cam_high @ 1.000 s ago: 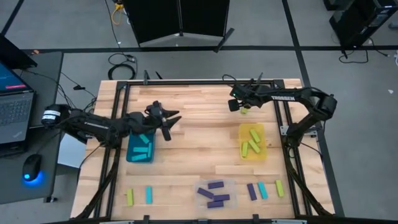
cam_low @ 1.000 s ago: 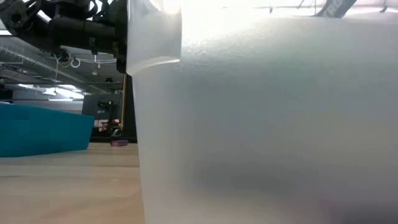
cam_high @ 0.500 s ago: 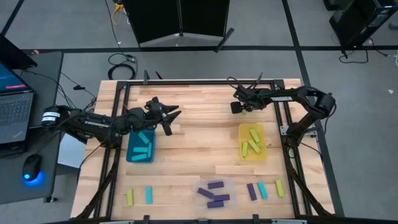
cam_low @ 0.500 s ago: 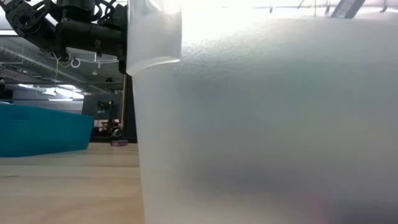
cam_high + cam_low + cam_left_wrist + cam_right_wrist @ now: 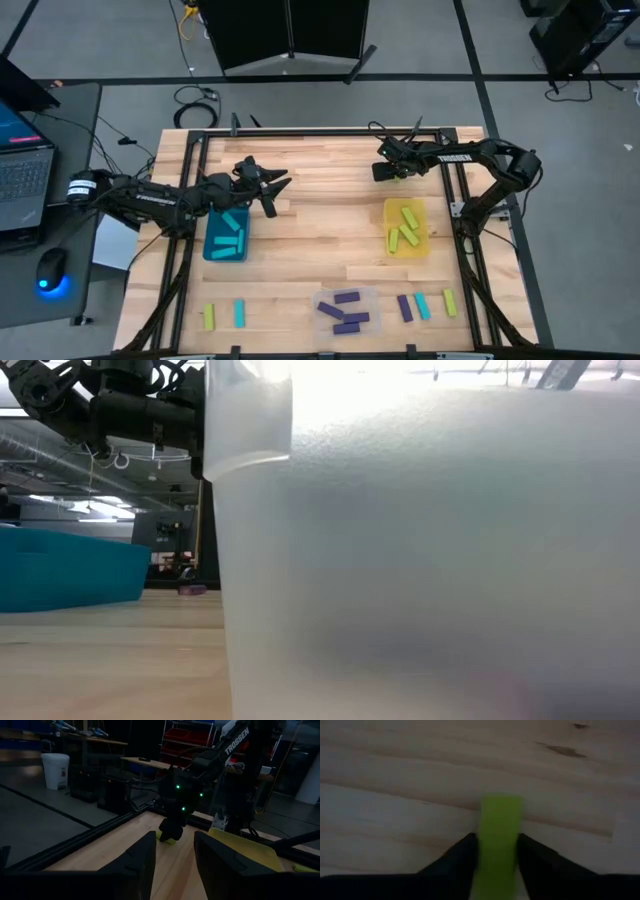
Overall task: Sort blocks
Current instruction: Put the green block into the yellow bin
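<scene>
My right gripper [image 5: 386,173] is at the table's far right, pointing down, shut on a yellow-green block [image 5: 500,822]. The block also shows under that gripper in the left wrist view [image 5: 168,838]. My left gripper [image 5: 272,188] is open and empty, held above the table just beyond the teal bin [image 5: 228,236], which holds cyan blocks. The yellow bin [image 5: 406,228] holds yellow-green blocks. The clear bin [image 5: 347,310] holds purple blocks. Loose blocks lie near the front edge: yellow-green [image 5: 209,317] and cyan [image 5: 240,313] at the left, and purple [image 5: 405,307], cyan [image 5: 423,306] and yellow-green [image 5: 450,302] at the right. My right gripper pinches the yellow-green block by its two long sides [image 5: 485,845] between its two fingers [image 5: 465,855]. The fingers come from above, pointing down and lying along the block. The block's lower end is at the table top [image 5: 168,840]; I cannot tell whether it is lifted clear.
The clear bin's wall [image 5: 430,560] fills most of the low view, with the teal bin [image 5: 70,565] to its left. A black frame [image 5: 320,132] runs round the table. Bare wood lies in the middle [image 5: 320,220]. A laptop [image 5: 20,170] is off the left edge.
My left gripper has gone a little up and toward the table's far edge, still open. My right gripper has come down over the yellow-green block.
</scene>
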